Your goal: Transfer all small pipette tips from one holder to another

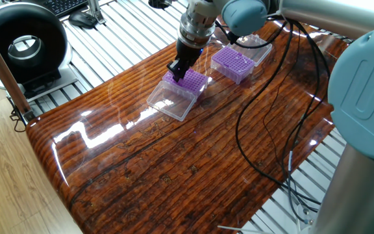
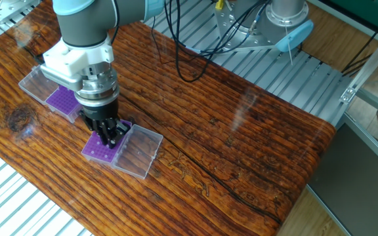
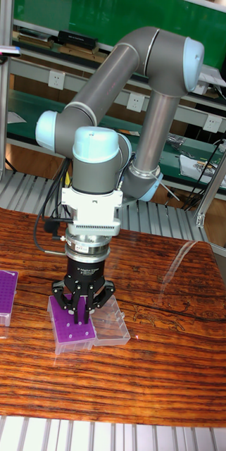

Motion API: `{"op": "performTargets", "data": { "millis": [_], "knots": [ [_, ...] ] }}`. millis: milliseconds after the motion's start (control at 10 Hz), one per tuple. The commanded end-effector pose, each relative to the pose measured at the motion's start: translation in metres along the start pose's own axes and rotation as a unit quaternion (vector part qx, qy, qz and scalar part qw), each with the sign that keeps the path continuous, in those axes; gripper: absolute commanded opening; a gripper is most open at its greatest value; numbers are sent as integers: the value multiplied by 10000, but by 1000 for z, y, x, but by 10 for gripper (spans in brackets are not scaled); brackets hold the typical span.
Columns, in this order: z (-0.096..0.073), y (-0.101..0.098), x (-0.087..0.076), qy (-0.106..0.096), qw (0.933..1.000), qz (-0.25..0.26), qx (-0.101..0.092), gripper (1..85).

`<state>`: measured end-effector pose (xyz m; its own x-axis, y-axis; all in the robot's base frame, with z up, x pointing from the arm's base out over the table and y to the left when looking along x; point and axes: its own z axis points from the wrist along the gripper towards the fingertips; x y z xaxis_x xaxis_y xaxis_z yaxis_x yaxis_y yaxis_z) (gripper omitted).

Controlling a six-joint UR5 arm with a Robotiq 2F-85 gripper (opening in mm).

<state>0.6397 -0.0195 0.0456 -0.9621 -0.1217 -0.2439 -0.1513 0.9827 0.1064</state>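
Observation:
Two purple holders with clear hinged lids lie open on the wooden table. My gripper [image 1: 177, 70] [image 2: 112, 139] [image 3: 83, 317] points straight down over the nearer holder [image 1: 192, 82] [image 2: 97, 151] [image 3: 69, 331], fingertips drawn together just at its top face. Whether a tip sits between them is too small to tell. The holes show as a dotted grid on the second holder [image 1: 231, 65] [image 2: 61, 99] [image 3: 0, 292]. Faint dots also mark the nearer holder.
The nearer holder's clear lid [image 1: 171, 101] [image 2: 136, 152] [image 3: 111, 325] lies flat beside it, and the second holder's lid [image 1: 255, 44] [image 2: 37, 82] likewise. Black cables [image 1: 258, 130] trail across the table. A black round device [image 1: 21, 45] stands off the table's left edge.

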Motion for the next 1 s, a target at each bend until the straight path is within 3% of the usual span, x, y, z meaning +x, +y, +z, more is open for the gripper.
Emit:
{"op": "performTargets", "data": {
  "millis": [0, 400, 700, 900],
  "knots": [
    [-1, -2, -3, -21, 10000, 25, -43, 250],
    [3, 2, -7, -52, 10000, 57, -46, 250],
    [-6, -5, -7, 11, 10000, 11, -86, 250],
    [-3, -4, -8, -4, 9999, 129, -31, 193]
  ]
}}
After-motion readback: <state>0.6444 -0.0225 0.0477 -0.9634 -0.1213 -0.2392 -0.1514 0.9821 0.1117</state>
